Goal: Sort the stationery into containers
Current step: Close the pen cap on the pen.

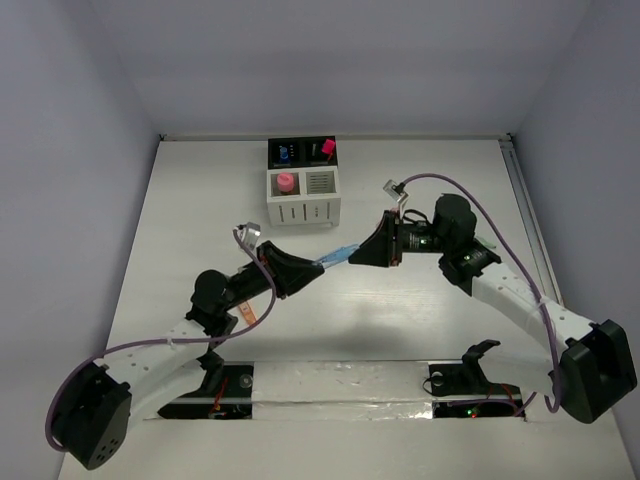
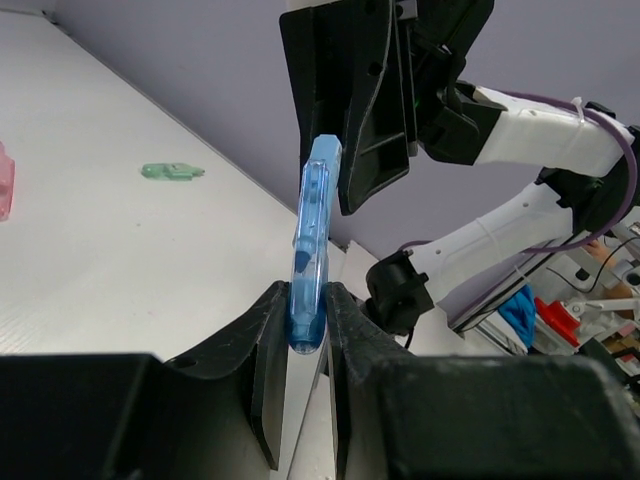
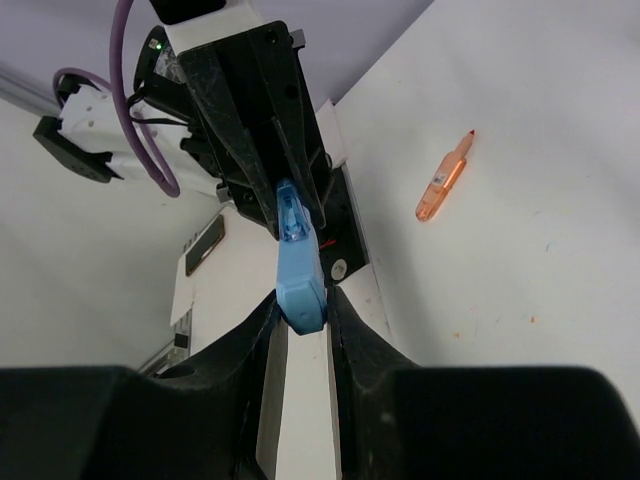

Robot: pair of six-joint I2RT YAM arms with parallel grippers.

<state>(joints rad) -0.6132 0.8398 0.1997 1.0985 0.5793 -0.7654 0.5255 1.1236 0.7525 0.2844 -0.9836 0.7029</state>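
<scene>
A blue pen (image 1: 338, 256) is held in the air between both grippers, in front of the block of containers (image 1: 305, 207). My left gripper (image 1: 303, 270) is shut on the pen's clear blue barrel end (image 2: 306, 300). My right gripper (image 1: 366, 250) is shut on its opaque blue cap end (image 3: 300, 285). The back black cups hold a blue-capped item (image 1: 290, 153) and a pink-capped item (image 1: 326, 148). The front left white cup holds a pink-capped item (image 1: 286, 183). An orange pen (image 3: 441, 189) lies on the table; it also shows beside the left arm (image 1: 245, 313).
A small green item (image 2: 172, 171) lies on the table on the right side. A pink item (image 2: 3, 180) shows at the left edge of the left wrist view. Purple cables loop off both arms. The arm bases stand along the near edge.
</scene>
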